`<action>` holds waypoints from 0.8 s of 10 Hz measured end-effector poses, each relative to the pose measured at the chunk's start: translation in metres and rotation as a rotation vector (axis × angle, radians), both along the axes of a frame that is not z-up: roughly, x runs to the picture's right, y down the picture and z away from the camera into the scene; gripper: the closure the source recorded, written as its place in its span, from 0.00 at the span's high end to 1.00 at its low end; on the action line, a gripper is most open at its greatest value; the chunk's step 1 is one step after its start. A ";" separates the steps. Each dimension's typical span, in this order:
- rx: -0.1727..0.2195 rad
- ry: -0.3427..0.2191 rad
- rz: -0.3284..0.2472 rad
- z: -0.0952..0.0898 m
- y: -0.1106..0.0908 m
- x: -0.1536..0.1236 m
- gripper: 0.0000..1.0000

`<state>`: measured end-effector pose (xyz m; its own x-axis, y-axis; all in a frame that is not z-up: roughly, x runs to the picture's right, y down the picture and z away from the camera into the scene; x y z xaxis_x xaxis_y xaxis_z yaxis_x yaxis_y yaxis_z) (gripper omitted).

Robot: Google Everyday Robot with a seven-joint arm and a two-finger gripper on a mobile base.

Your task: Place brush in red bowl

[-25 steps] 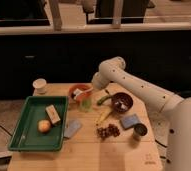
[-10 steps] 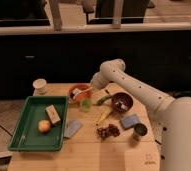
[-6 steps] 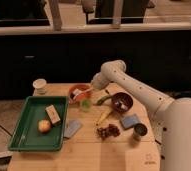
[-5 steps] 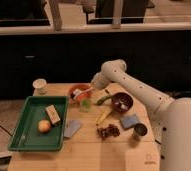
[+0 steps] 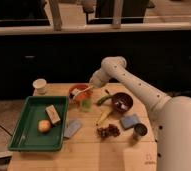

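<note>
Wooden tabletop (image 5: 89, 150): tool (image 5: 92, 83) hangs over the red bowl (image 5: 72, 88), brush (image 5: 83, 90) just below-left of it (clamped by its handle).

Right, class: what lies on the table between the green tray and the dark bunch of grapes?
The camera view shows a flat grey-blue packet there, beside the green tray. The gripper hangs at the red bowl.

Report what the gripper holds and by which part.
The gripper hangs over the red bowl and holds the brush by its handle.
</note>
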<state>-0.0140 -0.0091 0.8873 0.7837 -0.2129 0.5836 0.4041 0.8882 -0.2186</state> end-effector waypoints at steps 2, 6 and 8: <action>0.009 -0.017 -0.019 0.000 -0.003 -0.010 0.00; 0.026 -0.046 -0.026 0.003 -0.011 -0.027 0.00; 0.034 -0.058 -0.030 0.005 -0.014 -0.041 0.00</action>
